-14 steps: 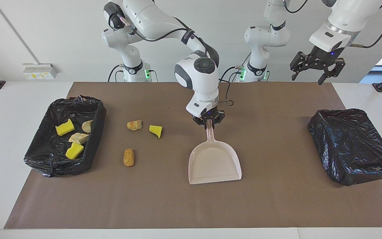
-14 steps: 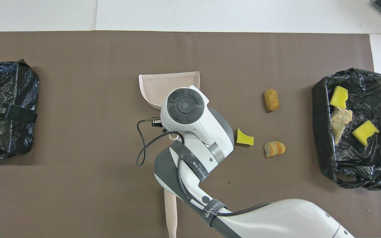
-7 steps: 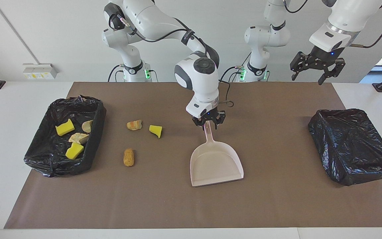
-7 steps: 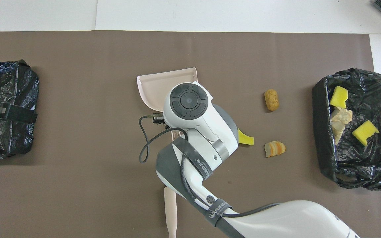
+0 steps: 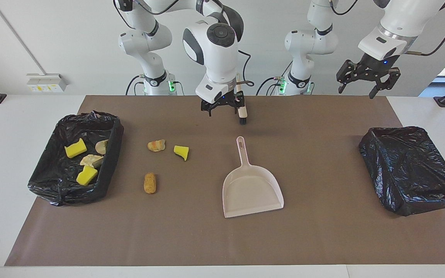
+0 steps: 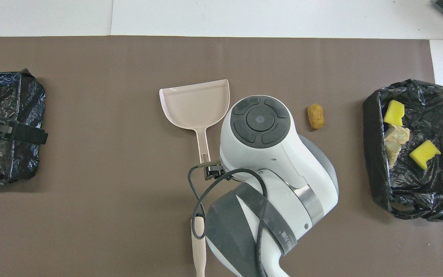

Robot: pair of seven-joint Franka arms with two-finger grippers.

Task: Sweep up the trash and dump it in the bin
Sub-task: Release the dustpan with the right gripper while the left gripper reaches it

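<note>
The right claw (image 5: pixel 218 110) hung spread and held nothing, up in the air over the strip of table (image 5: pixel 323 239) nearest the robots. Just beside it was the brush (image 5: pixel 241 106), its dark-tipped handle end pointing away from the robots; whether the claw touched it could not be told. The left claw (image 5: pixel 365 83) waited, also spread and holding nothing, raised over the left arm's end of the table.

The dustpan (image 5: pixel 251 189) lay flat at mid-table, handle toward the robots and mouth facing away from them. Three pieces of trash lay loose, well apart from the pan toward the right arm's end: a striped bread piece (image 5: pixel 156 145), a yellow sponge chunk (image 5: pixel 181 152) beside it, and a brown bread piece (image 5: pixel 150 182) farther from the robots. Four more pieces already sat in the lined bin (image 5: pixel 116 127) at that end. A second bin (image 5: pixel 411 170) stood at the left arm's end.

The step in hand looked like taking up the brush. The claw would do well to close on the handle, well clear of the bristles. As the pan's mouth pointed away from the loose pieces, steadying or turning the pan would probably be needed first.
</note>
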